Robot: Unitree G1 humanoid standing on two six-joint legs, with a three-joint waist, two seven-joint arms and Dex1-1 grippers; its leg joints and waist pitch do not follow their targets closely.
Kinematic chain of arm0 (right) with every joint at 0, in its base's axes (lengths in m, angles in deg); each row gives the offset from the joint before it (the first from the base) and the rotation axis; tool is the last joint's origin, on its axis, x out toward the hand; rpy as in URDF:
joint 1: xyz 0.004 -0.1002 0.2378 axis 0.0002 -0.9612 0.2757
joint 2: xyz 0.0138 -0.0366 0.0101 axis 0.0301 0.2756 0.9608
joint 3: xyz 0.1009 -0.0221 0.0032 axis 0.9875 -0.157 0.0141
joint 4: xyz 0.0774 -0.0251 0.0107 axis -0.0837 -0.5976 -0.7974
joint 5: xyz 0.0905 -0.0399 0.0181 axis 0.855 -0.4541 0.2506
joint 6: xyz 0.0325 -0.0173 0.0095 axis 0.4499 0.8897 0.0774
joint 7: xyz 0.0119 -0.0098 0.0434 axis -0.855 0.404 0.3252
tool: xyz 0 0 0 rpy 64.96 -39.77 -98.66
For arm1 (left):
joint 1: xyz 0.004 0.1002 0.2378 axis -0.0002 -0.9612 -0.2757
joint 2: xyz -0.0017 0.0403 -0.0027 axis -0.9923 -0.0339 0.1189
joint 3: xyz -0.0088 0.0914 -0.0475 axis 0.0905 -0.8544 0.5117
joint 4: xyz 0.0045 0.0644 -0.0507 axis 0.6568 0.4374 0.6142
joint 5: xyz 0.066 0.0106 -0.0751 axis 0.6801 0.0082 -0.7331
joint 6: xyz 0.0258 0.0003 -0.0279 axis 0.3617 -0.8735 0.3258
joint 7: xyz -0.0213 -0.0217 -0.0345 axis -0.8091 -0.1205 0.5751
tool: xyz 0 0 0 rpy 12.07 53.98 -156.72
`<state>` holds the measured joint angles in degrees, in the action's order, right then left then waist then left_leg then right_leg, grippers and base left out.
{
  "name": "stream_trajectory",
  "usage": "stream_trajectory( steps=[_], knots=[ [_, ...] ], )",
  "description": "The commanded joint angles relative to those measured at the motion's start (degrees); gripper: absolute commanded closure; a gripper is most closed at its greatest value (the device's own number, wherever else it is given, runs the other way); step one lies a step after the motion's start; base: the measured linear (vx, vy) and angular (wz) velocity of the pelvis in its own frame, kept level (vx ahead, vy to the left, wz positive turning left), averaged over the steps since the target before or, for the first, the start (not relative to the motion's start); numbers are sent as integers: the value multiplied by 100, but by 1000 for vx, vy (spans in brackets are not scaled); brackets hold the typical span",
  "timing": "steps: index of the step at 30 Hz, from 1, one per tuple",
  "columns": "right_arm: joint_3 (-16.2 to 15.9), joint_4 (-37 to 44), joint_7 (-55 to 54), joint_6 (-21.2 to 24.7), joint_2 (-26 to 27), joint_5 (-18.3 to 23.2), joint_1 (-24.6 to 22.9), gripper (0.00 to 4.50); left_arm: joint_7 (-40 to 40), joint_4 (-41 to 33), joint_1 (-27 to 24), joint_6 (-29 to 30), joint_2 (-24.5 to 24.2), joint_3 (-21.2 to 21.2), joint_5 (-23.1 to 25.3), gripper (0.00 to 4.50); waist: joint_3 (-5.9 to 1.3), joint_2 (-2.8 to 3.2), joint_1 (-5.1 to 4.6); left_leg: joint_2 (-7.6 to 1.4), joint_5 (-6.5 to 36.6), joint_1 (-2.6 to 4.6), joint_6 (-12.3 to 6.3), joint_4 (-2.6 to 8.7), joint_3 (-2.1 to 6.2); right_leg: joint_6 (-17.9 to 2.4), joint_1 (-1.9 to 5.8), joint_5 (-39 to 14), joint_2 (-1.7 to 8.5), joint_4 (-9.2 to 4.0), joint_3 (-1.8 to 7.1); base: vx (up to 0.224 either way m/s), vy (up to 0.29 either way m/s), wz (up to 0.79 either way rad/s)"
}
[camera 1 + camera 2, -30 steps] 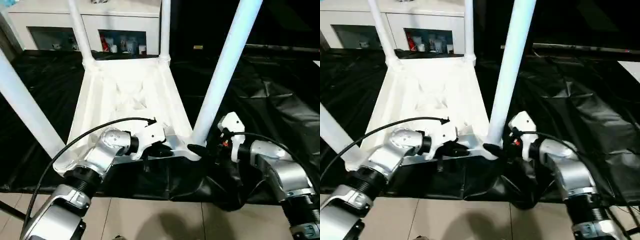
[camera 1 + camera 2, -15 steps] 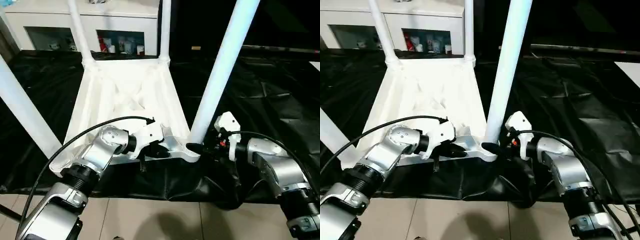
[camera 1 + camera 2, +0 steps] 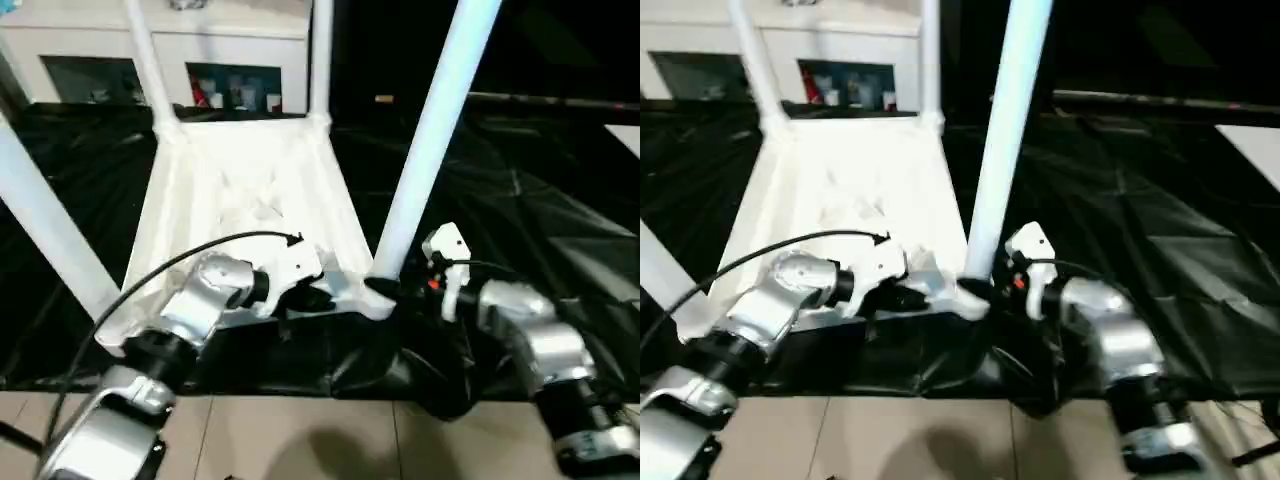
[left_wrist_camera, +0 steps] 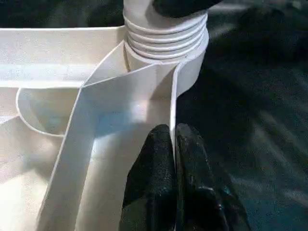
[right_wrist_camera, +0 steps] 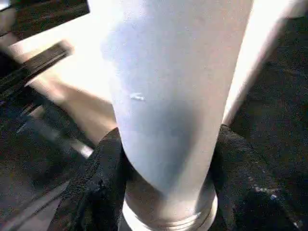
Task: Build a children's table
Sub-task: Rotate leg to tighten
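The children's table lies upside down on a black sheet, its white ribbed top [image 3: 240,190] facing up and four white legs rising from the corner sockets. My left gripper [image 3: 318,297] is shut on the thin near rim wall [image 4: 172,110] of the top, just beside the near-right socket [image 4: 166,43]. My right gripper [image 3: 385,290] is shut around the base of the near-right leg [image 3: 425,130], one black finger [image 5: 96,178] on each side of the tube [image 5: 168,96]. The near-left leg [image 3: 45,230] slants out of the picture.
The black sheet [image 3: 520,200] covers the ground around the table and bunches up under my right forearm. A white cabinet [image 3: 230,50] with shelves stands behind the far legs. Tiled floor [image 3: 300,440] lies at the near edge.
The whole picture has shifted slightly as the camera moved. Both grippers keep the same hold on the rim and on the leg.
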<state>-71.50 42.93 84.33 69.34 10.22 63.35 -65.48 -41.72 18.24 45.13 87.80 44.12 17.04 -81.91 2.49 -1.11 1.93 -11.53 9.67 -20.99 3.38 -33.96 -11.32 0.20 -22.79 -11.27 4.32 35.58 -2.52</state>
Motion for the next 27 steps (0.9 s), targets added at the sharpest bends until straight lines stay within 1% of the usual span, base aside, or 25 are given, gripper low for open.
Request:
stream_trajectory(
  steps=[1,2,4,5,6,8,9,10,11,12,13,14,15,16,17,18,19,20,21,22,23,24,25,26,27],
  knots=[
    [24,-307,-673,324,275,-117,-158,241,516,459,-1,272,214,-79,191,450,-224,28,2,-130,2399,119,159,454,170,-682,80,-3160,357,-700,172,0,0,0],
    [51,-349,-1348,383,654,-259,-144,241,1021,787,205,316,516,-56,276,450,-225,32,-26,-132,2544,126,197,474,194,-625,84,-3287,359,-734,147,-54,27,-9],
    [64,-395,-1723,369,840,-357,-102,241,1262,944,310,324,656,-42,310,450,-231,30,-59,-124,2795,173,299,490,241,-514,71,-3483,362,-783,83,0,0,0],
    [79,-539,-2270,355,1182,-450,38,241,1542,1146,479,318,862,-92,418,450,-224,54,-65,-124,2906,176,306,502,262,-487,81,-3520,362,-795,61,-46,52,-14],
    [78,-585,-2392,348,1269,-467,83,241,1609,1195,523,315,915,-101,450,450,-208,76,-100,-125,3134,185,322,529,288,-448,82,-3562,363,-838,19,-46,52,-14],
    [-30,-653,-2482,284,1414,-557,197,241,1666,1313,619,270,980,-154,524,450,-170,173,-193,-134,3898,263,348,599,401,-347,138,-3450,327,-961,-181,-49,59,-14],
    [-96,-661,-2467,225,1449,-603,239,241,1677,1354,652,227,989,-174,548,450,-165,198,-209,-151,4130,292,372,636,432,-340,162,-3333,314,-974,-231,-46,58,-14],
    [-138,-647,-2439,168,1478,-631,260,241,1658,1401,684,195,997,-171,547,450,-144,255,-238,-201,4650,358,408,738,467,-390,219,-2927,261,-950,-345,-26,56,-8],
    [-138,-647,-2439,168,1478,-631,260,241,1658,1401,684,195,997,-171,547,450,-140,236,-260,-233,4806,320,400,803,479,-415,292,-2662,245,-879,-365,0,0,0],
    [-155,-625,-2420,136,1490,-645,262,241,1646,1430,702,178,1003,-163,540,450,-150,264,-200,-300,4961,263,398,946,453,-548,401,-2169,262,-655,-294,0,0,0],
    [-166,-567,-2306,76,1482,-642,250,241,1631,1483,727,114,980,-154,553,450,-159,218,-205,-283,4897,275,376,935,418,-588,376,-2122,282,-661,-254,0,0,0],
    [-167,-529,-2231,39,1480,-642,241,241,1628,1527,748,67,965,-147,568,450,-77,80,-240,-36,4431,601,276,557,320,-351,2,-3729,413,-1251,-406,0,0,0],
    [-181,-425,-1968,-64,1387,-593,227,241,1496,1563,747,-36,891,-131,558,450,-70,50,-269,35,4105,633,186,415,306,-141,3,-4253,442,-1374,-518,0,0,0],
    [-186,-388,-1876,-101,1346,-575,223,209,1447,1574,744,-93,865,-127,558,450,-74,112,-276,36,3649,621,94,308,312,149,122,-4595,506,-1517,-723,0,0,0],
    [-189,-368,-1823,-127,1320,-564,222,189,1416,1588,744,-135,850,-122,560,450,-93,145,-303,-19,3597,511,86,374,348,242,268,-4384,503,-1462,-810,79,58,-16],
    [-173,-277,-1580,-184,1173,-498,208,176,1287,1567,716,-240,762,-129,563,450,-107,280,-244,-361,4266,62,152,847,496,75,780,-2974,463,-651,-631,79,58,-16],
    [-131,-191,-1344,-221,1012,-433,200,176,1140,1548,687,-348,674,-121,543,450,-46,327,85,-460,5416,-267,287,1360,352,-201,890,-1114,196,220,-402,69,15,10],
    [-106,-129,-1160,-239,873,-395,199,175,1047,1531,669,-343,603,-107,526,450,-231,-62,-49,-229,4408,471,40,909,231,-274,289,-1539,347,-182,-39,97,-100,19],
    [-73,-10,-754,-217,573,-330,196,156,813,1483,635,-510,448,-131,511,450,-133,-222,64,-22,3601,534,114,490,265,-168,17,-3545,551,-725,29,97,-100,19],
    [-64,88,-459,-108,360,-261,190,143,669,1441,615,-520,339,-134,494,450,-211,-215,180,32,1609,230,-199,68,247,-158,223,-5065,991,-1016,284,151,-108,-18],
    [-64,88,-459,-108,360,-261,190,135,669,1441,615,-520,339,-134,494,450,-288,-162,277,-76,902,-33,-290,249,324,-248,504,-4336,974,-827,326,97,-41,-29],
    [-59,138,-308,-41,258,-224,186,130,599,1435,611,-529,287,-130,486,450,-266,-81,287,-117,467,-124,-186,493,306,-423,424,-2941,603,-660,116,97,-41,-29],
    [-157,314,226,88,-81,-181,120,130,252,1334,563,-686,124,-155,443,450,-325,-2,264,-159,408,-56,-175,519,320,-735,395,-1363,470,-469,64,69,-19,-16],
    [-230,423,543,144,-290,-159,65,130,2,1223,513,-822,15,-169,392,450,-375,12,262,-140,280,-56,-260,439,294,-1048,414,-15,397,-345,73,74,-11,-7],
    [-282,520,809,212,-462,-117,15,130,-280,1091,454,-894,-81,-175,311,450,-398,4,259,-124,164,-44,-336,396,270,-1193,426,600,371,-288,84,74,-11,-7]
  ],
)
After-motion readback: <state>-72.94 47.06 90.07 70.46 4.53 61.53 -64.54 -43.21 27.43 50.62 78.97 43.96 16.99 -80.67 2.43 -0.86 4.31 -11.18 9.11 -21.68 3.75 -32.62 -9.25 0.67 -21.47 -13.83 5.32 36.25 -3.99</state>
